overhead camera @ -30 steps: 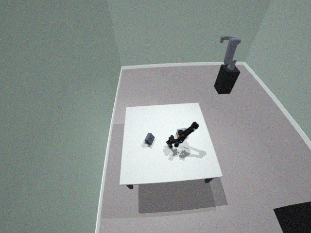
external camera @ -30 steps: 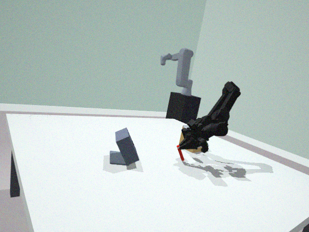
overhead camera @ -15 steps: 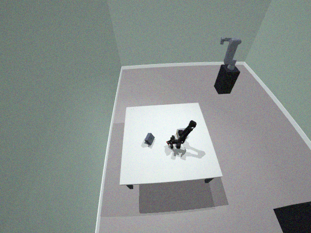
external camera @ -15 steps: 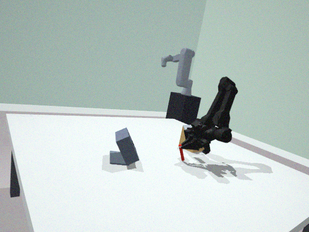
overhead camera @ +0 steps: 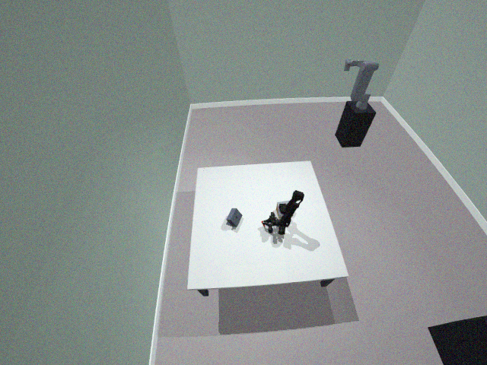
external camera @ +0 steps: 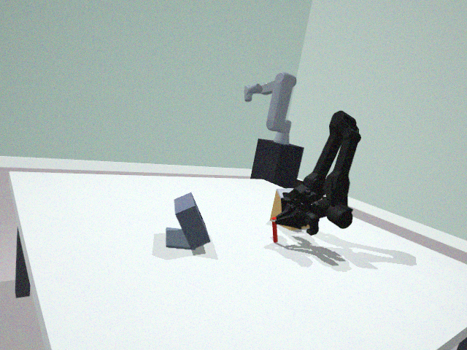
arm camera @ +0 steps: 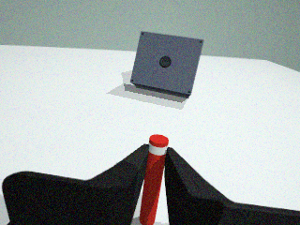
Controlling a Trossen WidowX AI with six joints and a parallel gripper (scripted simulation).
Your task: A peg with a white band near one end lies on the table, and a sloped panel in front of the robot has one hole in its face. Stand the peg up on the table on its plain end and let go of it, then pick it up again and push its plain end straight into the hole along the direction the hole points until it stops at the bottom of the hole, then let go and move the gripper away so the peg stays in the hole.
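Note:
The red peg [external camera: 274, 231] [arm camera: 152, 187] stands nearly upright, its white-banded end up and its plain end down at or very near the table; whether it touches cannot be told. My gripper [external camera: 274, 220] [arm camera: 157, 151] [overhead camera: 263, 223] is shut on the peg just below its top, at the white band, and reaches it from the side, nearly level. The sloped panel [overhead camera: 234, 217] [external camera: 193, 226] [arm camera: 165, 77] stands apart from the peg, in front of the gripper. Its one round hole [arm camera: 165, 62] shows dark in the middle of its face in the wrist view.
An orange and white block [external camera: 276, 205] stands at the arm's base, partly hidden behind the arm. The white table [overhead camera: 236, 259] [external camera: 150, 301] bears the panel and the arm. A grey arm [overhead camera: 361, 82] [external camera: 279, 101] on a black pedestal [overhead camera: 354, 125] [external camera: 276, 162] stands beyond the table.

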